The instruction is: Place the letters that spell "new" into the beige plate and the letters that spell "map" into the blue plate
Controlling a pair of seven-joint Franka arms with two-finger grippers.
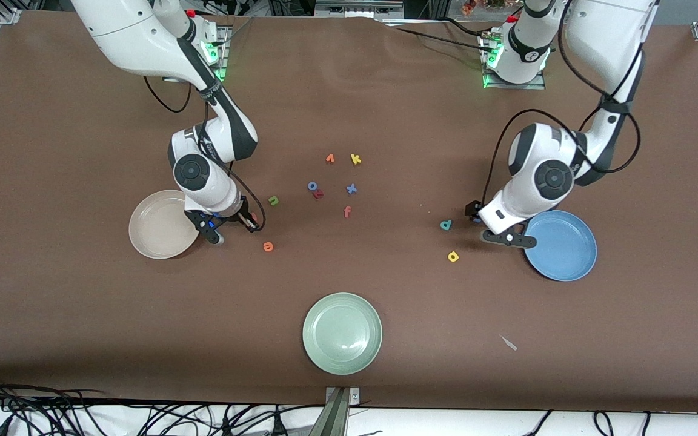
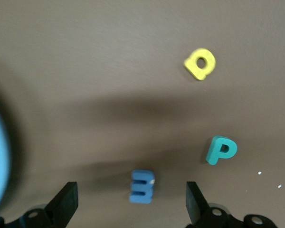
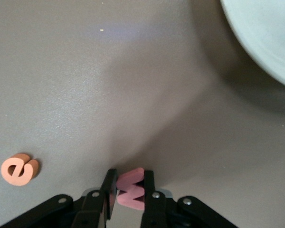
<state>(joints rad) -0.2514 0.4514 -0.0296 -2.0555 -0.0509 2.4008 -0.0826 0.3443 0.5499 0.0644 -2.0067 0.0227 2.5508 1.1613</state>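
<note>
My right gripper (image 1: 252, 221) (image 3: 130, 176) is low over the table beside the beige plate (image 1: 164, 224) (image 3: 266, 38), shut on the salmon-pink w (image 3: 132, 190). The orange e (image 1: 268, 246) (image 3: 20, 169) lies nearby, nearer the front camera. The green n (image 1: 273, 200) lies a little farther from that camera. My left gripper (image 1: 494, 227) (image 2: 130, 194) hangs open over the blue m (image 2: 142, 186), beside the blue plate (image 1: 561, 245). The m lies on the table, apart from both fingers. The teal p (image 1: 446, 225) (image 2: 221, 149) and yellow a (image 1: 453, 257) (image 2: 200, 63) lie close by.
A pale green plate (image 1: 342, 333) sits near the table's front edge. Mid-table lie an orange v (image 1: 330, 158), a yellow k (image 1: 355, 159), a blue x (image 1: 351, 189), a pink f (image 1: 347, 211) and two more small letters (image 1: 315, 189). A pale scrap (image 1: 508, 343) lies near the front.
</note>
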